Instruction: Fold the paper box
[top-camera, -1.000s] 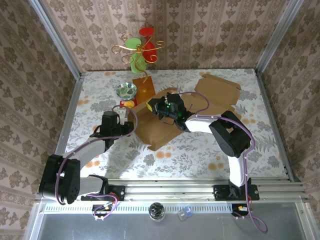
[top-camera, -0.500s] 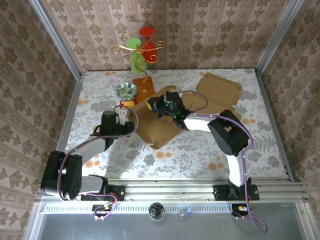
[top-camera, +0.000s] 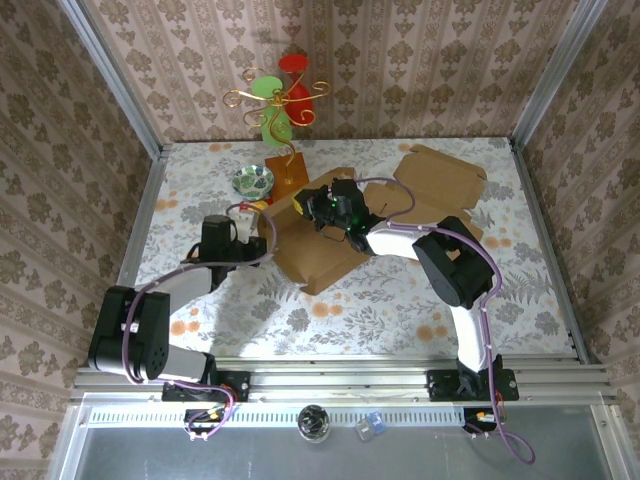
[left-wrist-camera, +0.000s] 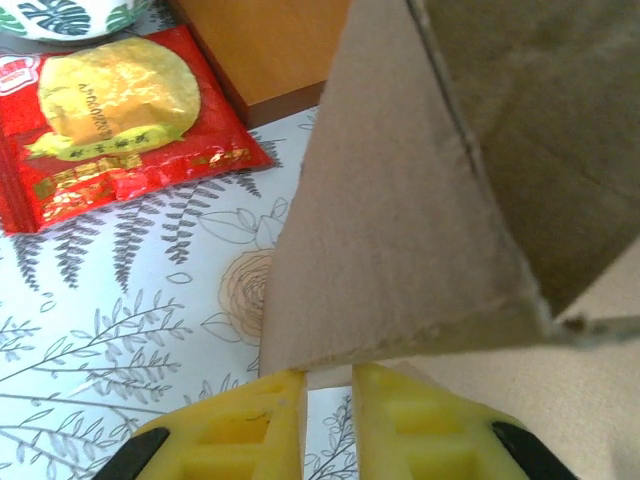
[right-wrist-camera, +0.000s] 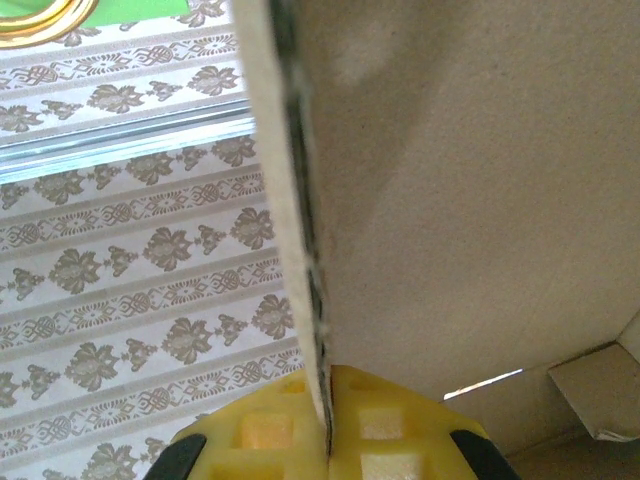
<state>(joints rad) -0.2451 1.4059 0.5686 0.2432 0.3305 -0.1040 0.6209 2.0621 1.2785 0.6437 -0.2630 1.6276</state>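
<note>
**A:** Where is the box?

**B:** The box (top-camera: 315, 258) lies in the middle of the table (top-camera: 400, 295). Some of its walls are up.

**A:** What is the right gripper doing?

**B:** The right gripper (right-wrist-camera: 326, 425) is pinched tight on the edge of 1 box wall. The card goes down between its 2 yellow fingers (right-wrist-camera: 385, 440).

**A:** And the left gripper?

**B:** The left gripper (left-wrist-camera: 328, 385) is at the box's left side. Its jaws are nearly together, with just a thin gap. A flap's bottom edge sits right at the tips, but nothing is in the gap.

**A:** What is beside it?

**B:** A red pack (left-wrist-camera: 110, 120) lies on the table, near the flap.
</note>
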